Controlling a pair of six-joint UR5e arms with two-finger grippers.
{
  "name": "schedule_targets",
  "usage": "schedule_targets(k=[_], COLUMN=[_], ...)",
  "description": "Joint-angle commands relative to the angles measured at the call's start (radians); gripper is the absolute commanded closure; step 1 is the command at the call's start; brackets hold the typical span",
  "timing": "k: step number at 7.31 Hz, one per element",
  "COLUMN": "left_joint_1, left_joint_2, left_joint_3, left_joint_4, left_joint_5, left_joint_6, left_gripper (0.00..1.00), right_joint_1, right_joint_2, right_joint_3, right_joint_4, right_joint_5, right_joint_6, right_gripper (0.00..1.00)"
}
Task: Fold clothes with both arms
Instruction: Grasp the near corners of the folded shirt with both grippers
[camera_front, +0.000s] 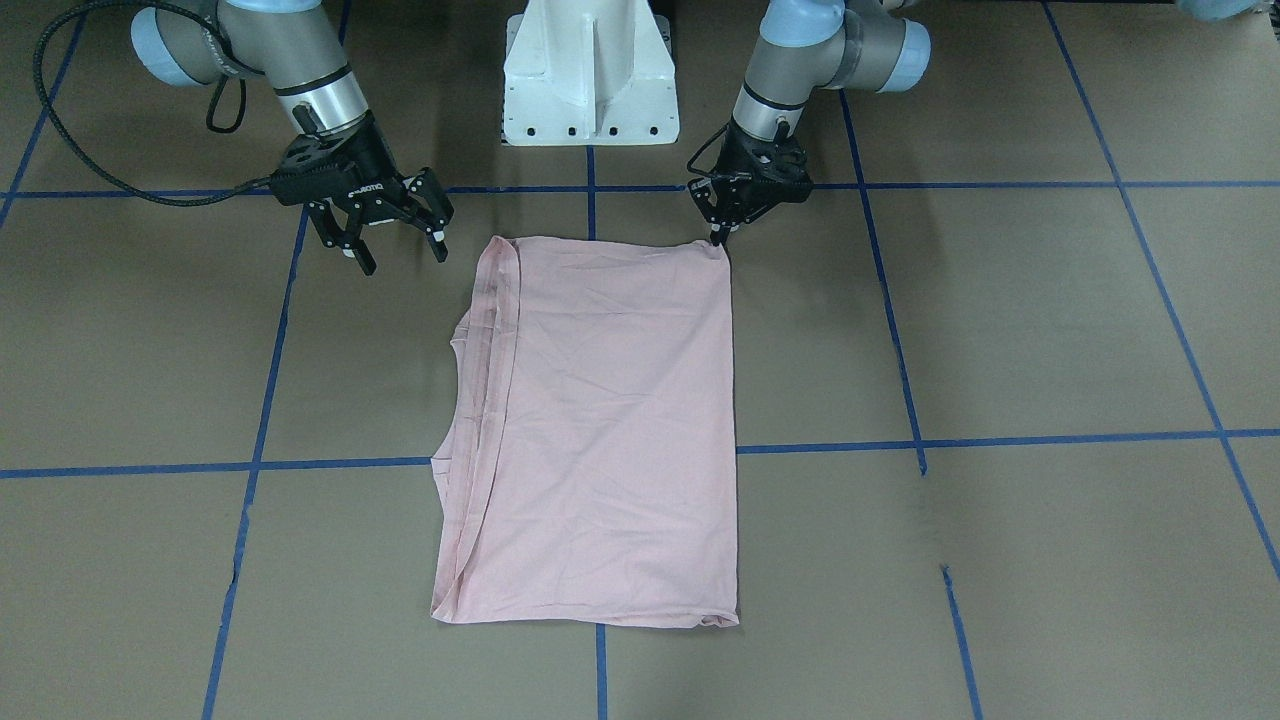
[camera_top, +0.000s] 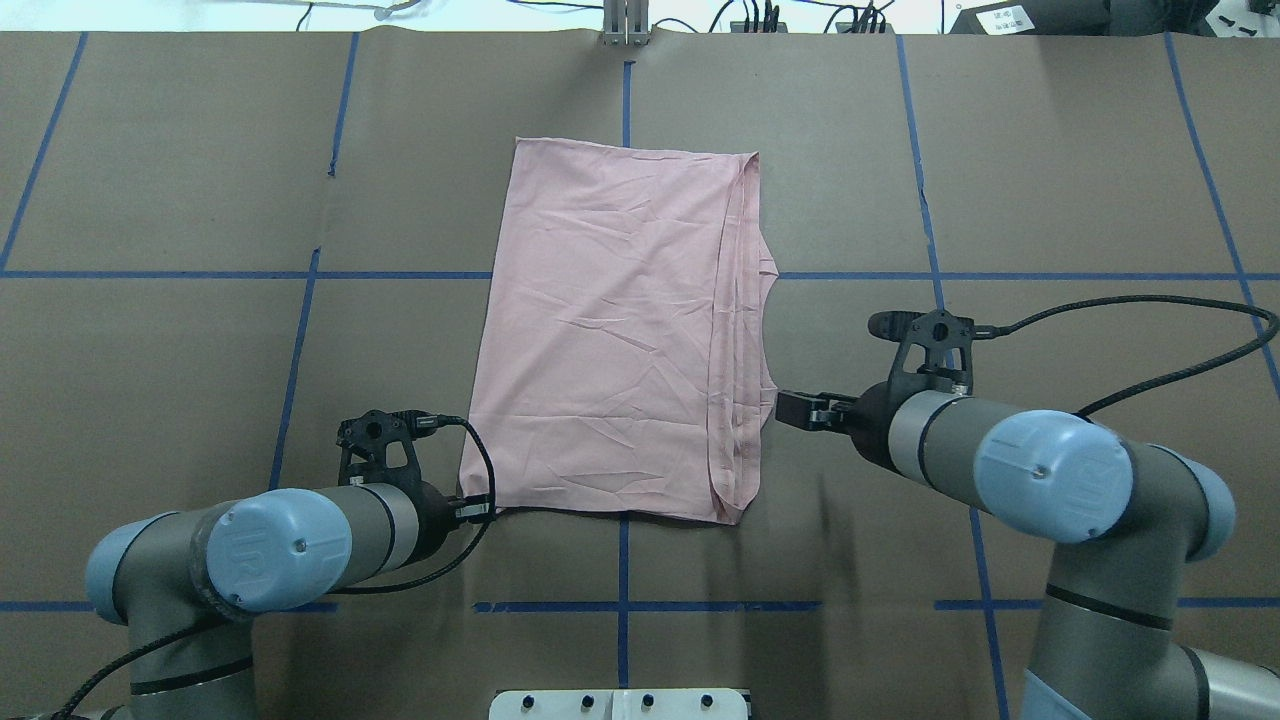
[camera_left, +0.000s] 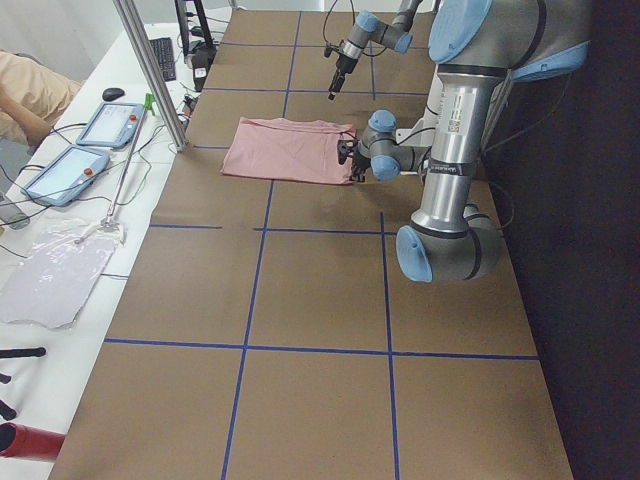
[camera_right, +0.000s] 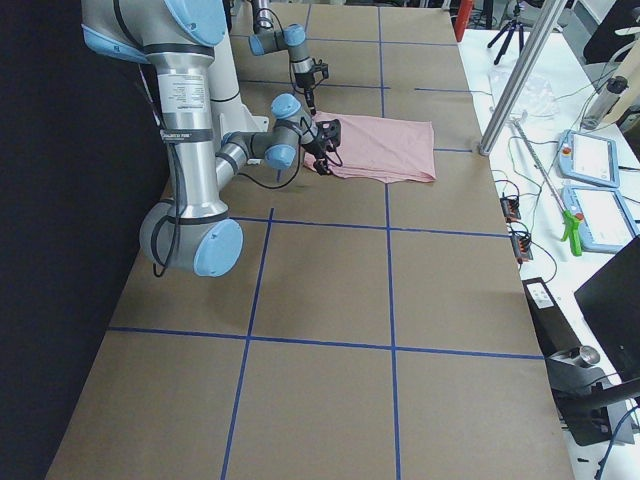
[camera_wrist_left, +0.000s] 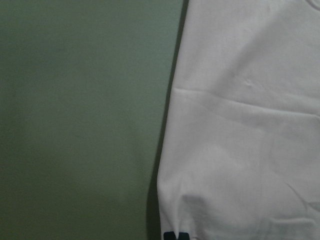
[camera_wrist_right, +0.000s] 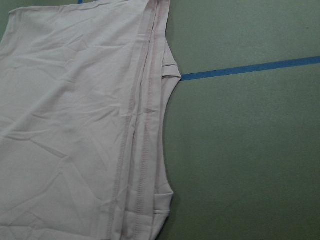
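Observation:
The pink T-shirt (camera_front: 610, 430) lies flat on the brown table, folded lengthways into a long rectangle with its plain side up. Layered hems and a sleeve edge (camera_top: 745, 330) show along the side toward my right arm. My left gripper (camera_front: 719, 238) is down at the shirt's near corner, fingers together, pinching the fabric there; in the left wrist view a dark fingertip (camera_wrist_left: 175, 236) sits at the cloth's (camera_wrist_left: 245, 125) edge. My right gripper (camera_front: 400, 250) hangs open just above the table, a short way off the other near corner, holding nothing. Only cloth (camera_wrist_right: 75, 115) and table show in the right wrist view.
The white pedestal base (camera_front: 590, 75) stands behind the shirt's near end. Blue tape lines (camera_front: 1000, 440) grid the table. A black cable (camera_top: 1150, 330) loops off the right wrist. Tablets (camera_left: 70, 160), a metal pole (camera_left: 150, 70) and a person's sleeve (camera_left: 30, 95) lie beyond the far edge.

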Motion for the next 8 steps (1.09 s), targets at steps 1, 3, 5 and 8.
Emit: schedule_targets(k=[1, 3, 5, 8], left_joint_1=[0.0, -0.002, -0.002, -0.002], left_joint_2=[-0.005, -0.011, -0.025, -0.025], left_joint_3=[-0.004, -0.004, -0.003, -0.003], left_joint_4=[0.0, 0.0, 0.0, 0.0], left_joint_5=[0.001, 0.001, 0.001, 0.003], left_joint_6=[0.002, 0.002, 0.002, 0.002], left_gripper=[1.0, 1.0, 1.0, 1.0], right_joint_1=[-0.023, -0.057, -0.103, -0.149], right_joint_2=[0.249, 0.313, 0.327, 0.329], right_joint_3=[-0.059, -0.154, -0.167, -0.193], right_joint_4=[-0.378, -0.396, -0.406, -0.406], right_joint_5=[0.0, 0.0, 0.001, -0.013], right_joint_6=[0.197, 0.355, 0.458, 0.488], right_gripper=[0.08, 0.15, 0.21, 0.28])
